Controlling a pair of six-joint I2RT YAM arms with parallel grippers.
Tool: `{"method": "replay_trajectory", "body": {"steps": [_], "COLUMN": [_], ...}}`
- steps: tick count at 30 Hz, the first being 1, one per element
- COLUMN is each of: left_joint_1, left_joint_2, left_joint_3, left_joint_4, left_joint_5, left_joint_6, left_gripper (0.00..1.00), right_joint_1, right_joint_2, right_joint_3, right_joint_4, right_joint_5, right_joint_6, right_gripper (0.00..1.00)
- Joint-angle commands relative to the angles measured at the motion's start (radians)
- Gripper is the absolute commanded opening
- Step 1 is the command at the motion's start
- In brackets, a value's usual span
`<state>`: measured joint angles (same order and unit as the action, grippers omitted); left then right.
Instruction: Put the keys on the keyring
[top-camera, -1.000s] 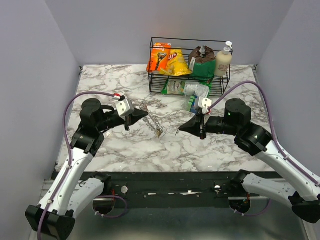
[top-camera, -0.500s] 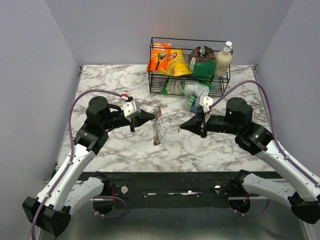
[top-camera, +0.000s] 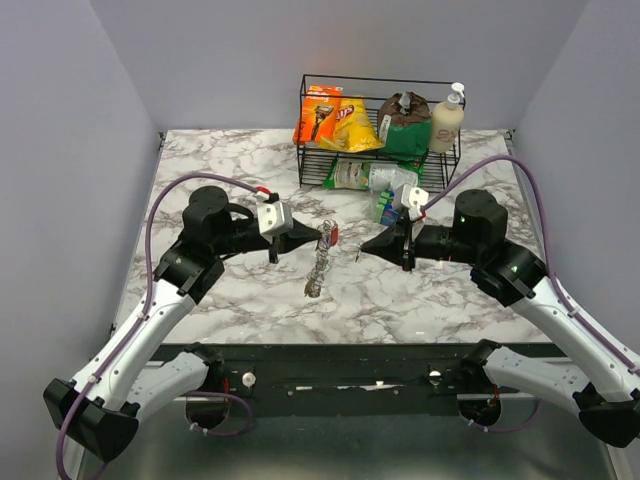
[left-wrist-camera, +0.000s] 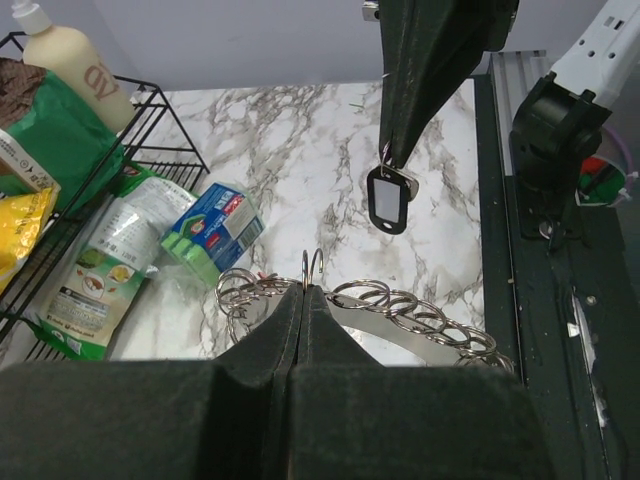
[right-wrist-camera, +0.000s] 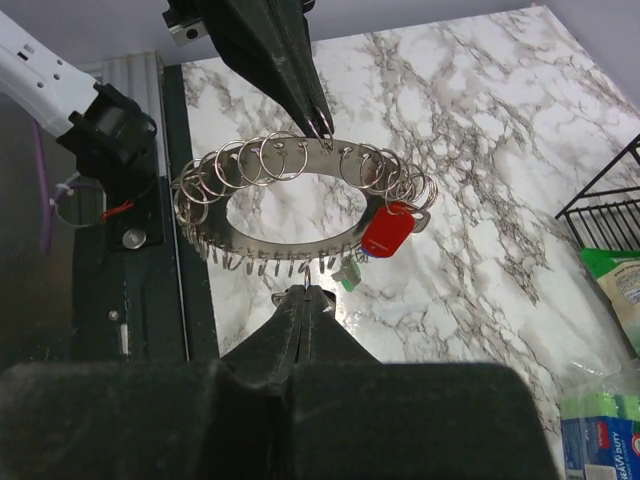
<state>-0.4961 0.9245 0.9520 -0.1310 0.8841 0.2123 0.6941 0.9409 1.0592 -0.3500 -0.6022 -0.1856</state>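
Keyring (right-wrist-camera: 290, 247) hangs in the air over the middle of the desk (top-camera: 220, 160), between the two arms and touching nothing below it. It is a flat silver hoop edged all round with many small split rings, and a red tag (right-wrist-camera: 387, 231) dangles from its right side. A small green piece hangs just beside the tag; I cannot tell whether it is a key.

The left gripper (top-camera: 320, 236) reaches in from the left edge of the desk. Its fingers are pressed tight together on one small split ring at the top of the hoop, so the rest of the keyring drops below the fingertips.

The right gripper (top-camera: 364, 250) points in from the right edge, facing the left one, tips near but apart. Its fingers are also pinched closed, and the left wrist view shows a small dark key (left-wrist-camera: 385, 199) hanging from their tip.

Seen from the right wrist, the hoop lies straight ahead of the right fingers with its broad open face turned toward them and its long axis running across the view. The dark key is the part nearest the keyring. My reading is that the right arm must carry the key forward to a split ring while the left holds the hoop steady.
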Motion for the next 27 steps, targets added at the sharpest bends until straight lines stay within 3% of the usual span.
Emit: {"method": "replay_trajectory", "body": {"steps": [1,27], "left_joint_1": [-0.035,-0.058], "left_joint_2": [0.017,0.019], "left_joint_3": [0.044,0.060], "left_joint_4": [0.025,-0.022], "left_joint_5": [0.013,-0.048], "left_joint_6": [0.016,0.067], "left_gripper": [0.00,0.00], "right_joint_1": [-0.011,-0.010], "right_joint_2": [0.007,0.035], "right_joint_3": [0.033,0.074], "right_joint_4": [-0.018,-0.003], "right_joint_5": [-0.034,-0.025], "right_joint_6": [-0.018,0.008], "right_gripper": [0.01,0.01]}}
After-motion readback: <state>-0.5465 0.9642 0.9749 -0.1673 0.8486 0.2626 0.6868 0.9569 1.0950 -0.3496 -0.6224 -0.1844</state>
